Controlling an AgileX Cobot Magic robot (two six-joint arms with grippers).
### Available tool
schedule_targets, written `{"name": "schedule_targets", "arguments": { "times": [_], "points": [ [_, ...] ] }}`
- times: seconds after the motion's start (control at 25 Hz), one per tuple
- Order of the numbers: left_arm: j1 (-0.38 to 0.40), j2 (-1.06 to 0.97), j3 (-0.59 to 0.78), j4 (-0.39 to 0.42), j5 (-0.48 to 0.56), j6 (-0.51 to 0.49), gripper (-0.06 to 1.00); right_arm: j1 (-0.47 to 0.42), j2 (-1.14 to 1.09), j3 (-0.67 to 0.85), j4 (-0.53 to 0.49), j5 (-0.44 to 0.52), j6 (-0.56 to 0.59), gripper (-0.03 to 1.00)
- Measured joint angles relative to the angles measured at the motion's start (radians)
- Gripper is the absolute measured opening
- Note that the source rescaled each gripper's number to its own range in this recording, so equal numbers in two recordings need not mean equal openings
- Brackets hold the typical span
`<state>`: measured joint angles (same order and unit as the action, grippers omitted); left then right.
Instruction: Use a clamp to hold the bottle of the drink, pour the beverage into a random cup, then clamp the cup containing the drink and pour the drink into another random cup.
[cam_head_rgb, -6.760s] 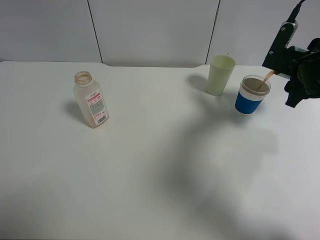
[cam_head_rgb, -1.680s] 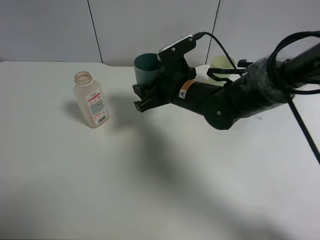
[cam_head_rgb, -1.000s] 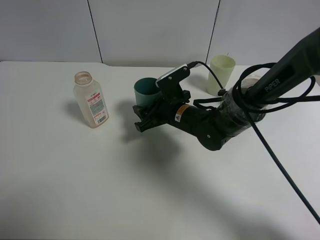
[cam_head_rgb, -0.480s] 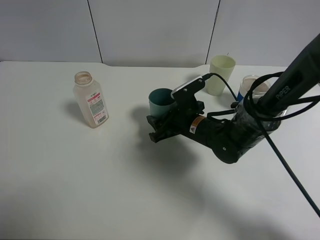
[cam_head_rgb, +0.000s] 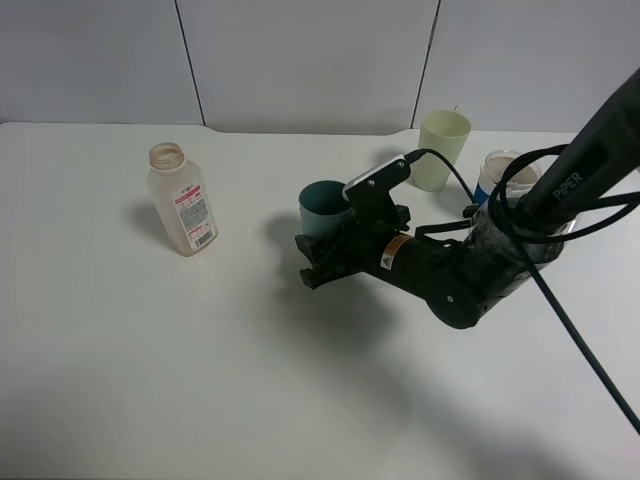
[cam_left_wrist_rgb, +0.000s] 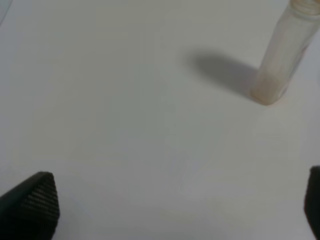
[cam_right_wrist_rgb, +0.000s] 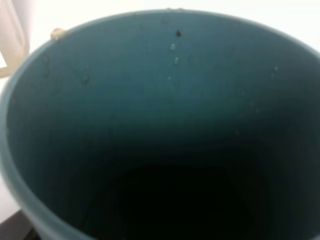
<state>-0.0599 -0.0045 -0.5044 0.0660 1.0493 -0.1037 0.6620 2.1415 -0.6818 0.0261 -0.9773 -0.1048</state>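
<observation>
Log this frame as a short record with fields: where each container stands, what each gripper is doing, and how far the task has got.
bottle: upright on the table's left part, cap off, apart from the arms
teal cup: upright near mid-table, in the right gripper; only droplets show on its inner wall
blue-banded cup: far right, partly hidden behind the right arm
pale green cup: at the back, untouched
left gripper: open, empty, both fingertips visible above the table
right gripper: shut on the teal cup
stage: teal cup apparently emptied, not yet released
</observation>
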Motion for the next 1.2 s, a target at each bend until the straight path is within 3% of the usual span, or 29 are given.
{"name": "schedule_targets", "arguments": {
  "times": [0.2,0.24,0.32,0.36,0.48,0.84,1.2],
  "points": [
    [0.000,0.000,0.000,0.000,0.000,0.000,1.00,0.000,0.000,0.000,0.000,0.003,0.000,0.00],
    [0.000,0.000,0.000,0.000,0.000,0.000,1.00,0.000,0.000,0.000,0.000,0.007,0.000,0.07],
    [0.000,0.000,0.000,0.000,0.000,0.000,1.00,0.000,0.001,0.000,0.000,0.024,0.000,0.56],
    [0.000,0.000,0.000,0.000,0.000,0.000,1.00,0.000,0.001,0.000,0.000,0.026,0.000,0.74],
    [0.000,0.000,0.000,0.000,0.000,0.000,1.00,0.000,0.001,0.000,0.000,0.026,0.000,0.94],
    [0.000,0.000,0.000,0.000,0.000,0.000,1.00,0.006,-0.014,0.000,0.000,0.040,0.000,0.99],
    [0.000,0.000,0.000,0.000,0.000,0.000,1.00,0.046,-0.255,0.086,0.049,0.116,-0.006,1.00]
  ]
}}
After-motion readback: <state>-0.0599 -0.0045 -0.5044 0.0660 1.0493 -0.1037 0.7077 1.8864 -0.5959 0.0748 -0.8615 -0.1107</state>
